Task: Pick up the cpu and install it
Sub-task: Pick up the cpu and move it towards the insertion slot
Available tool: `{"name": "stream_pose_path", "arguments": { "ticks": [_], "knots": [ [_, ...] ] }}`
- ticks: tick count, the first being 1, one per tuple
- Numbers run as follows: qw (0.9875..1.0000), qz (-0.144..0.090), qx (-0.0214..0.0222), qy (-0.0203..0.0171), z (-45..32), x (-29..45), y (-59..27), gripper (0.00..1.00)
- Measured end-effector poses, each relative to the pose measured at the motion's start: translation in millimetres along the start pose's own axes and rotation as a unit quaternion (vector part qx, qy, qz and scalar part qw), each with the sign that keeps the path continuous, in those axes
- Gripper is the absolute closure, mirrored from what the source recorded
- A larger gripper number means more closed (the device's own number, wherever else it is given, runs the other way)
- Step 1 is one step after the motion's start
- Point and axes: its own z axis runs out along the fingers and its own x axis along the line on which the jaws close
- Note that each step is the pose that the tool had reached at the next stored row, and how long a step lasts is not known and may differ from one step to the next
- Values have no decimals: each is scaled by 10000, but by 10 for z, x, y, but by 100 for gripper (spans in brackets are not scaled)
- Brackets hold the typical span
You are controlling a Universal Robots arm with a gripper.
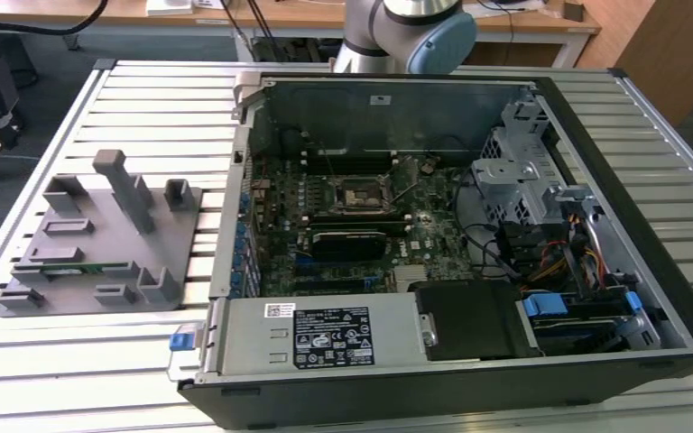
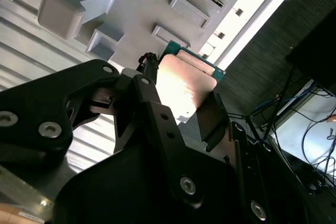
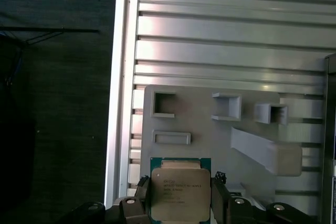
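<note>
A surface of pale ribbed aluminium slats (image 1: 82,379) carries everything, with dark floor past its rim and wooden desks behind. At the exterior view's left lies a flat grey plastic fixture (image 1: 94,239) with upright blocks and open pockets. A long thin green memory stick (image 1: 78,267) sits in a slot near the fixture's front edge. Toward the exterior view's right, a black computer case (image 1: 671,298) lies open on its side, its green motherboard (image 1: 425,239) exposed. The square black-and-metal socket frame with a dark centre (image 1: 356,192) sits near the middle of that board. A silver power supply box (image 1: 310,336) with labels takes the case's near corner. The arm's grey-and-blue joint (image 1: 425,36) rises beyond the case's far wall.

In both wrist views the black two-fingered hand (image 3: 180,205) is clamped on the cpu (image 3: 180,190), a small flat square chip with a pale silver-grey metal top and a green rim. The fingers (image 3: 219,199) press its two opposite edges, metal top facing up toward the wrist. The fixture lies directly beneath the hand, its rectangular pockets and wedge-shaped block spread out past the fingertips. In the second wrist view the chip looks raised clear of the grey plate, overlapping the plate's edge. The slatted surface runs on beyond the fingertips, and the dark floor lies off to one side of the hand.
</note>
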Motion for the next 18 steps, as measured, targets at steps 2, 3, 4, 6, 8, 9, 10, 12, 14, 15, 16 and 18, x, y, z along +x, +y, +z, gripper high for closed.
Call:
{"name": "stream_pose_path", "arguments": {
  "ticks": [2,3,4,6,8,9,10,12,14,15,16,18],
  "knots": [
    [10000,0,0,-1,-17,0,1,46],
    [10000,0,0,-2,-25,0,2,46],
    [10000,0,0,-3,-34,-1,3,46],
    [10000,0,0,-4,-51,-1,4,46],
    [10000,0,0,-5,-67,-1,6,46],
    [10000,0,1,-6,-76,-1,7,46],
    [10000,0,1,-7,-84,-2,7,46],
    [10000,0,0,-9,-102,-2,8,46],
    [10000,0,0,-11,-119,-2,9,46],
    [10000,0,1,-12,-129,-2,10,46],
    [10000,0,1,-13,-139,-3,11,46],
    [10000,0,1,-15,-158,-3,12,46]
  ]
}}
